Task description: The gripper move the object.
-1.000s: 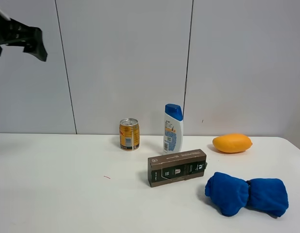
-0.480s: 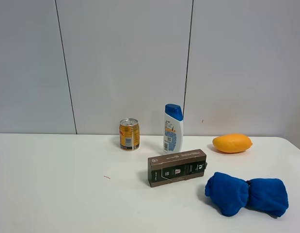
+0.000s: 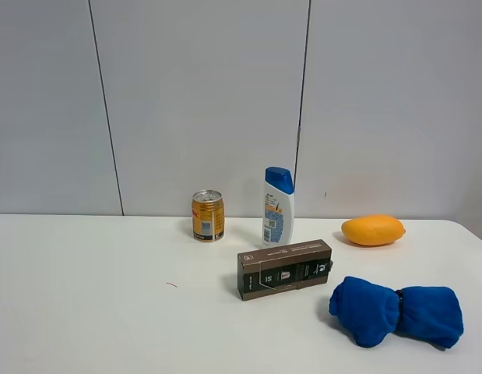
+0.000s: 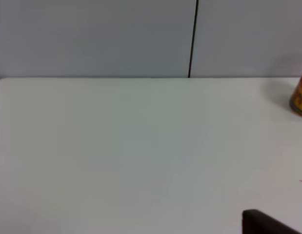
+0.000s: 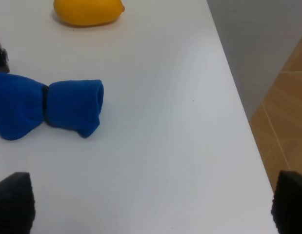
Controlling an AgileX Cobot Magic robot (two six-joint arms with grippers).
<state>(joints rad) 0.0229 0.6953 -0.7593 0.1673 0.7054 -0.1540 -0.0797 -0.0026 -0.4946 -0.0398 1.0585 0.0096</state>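
We count one shampoo bottle, one gold can, one dark box, one orange-yellow fruit, one blue cloth bundle. One white table under all five. Two gripper fingertips in the right wrist view.

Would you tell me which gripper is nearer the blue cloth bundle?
Right. The right gripper hovers beside the blue cloth bundle; the left wrist view shows only bare table and the can's edge.
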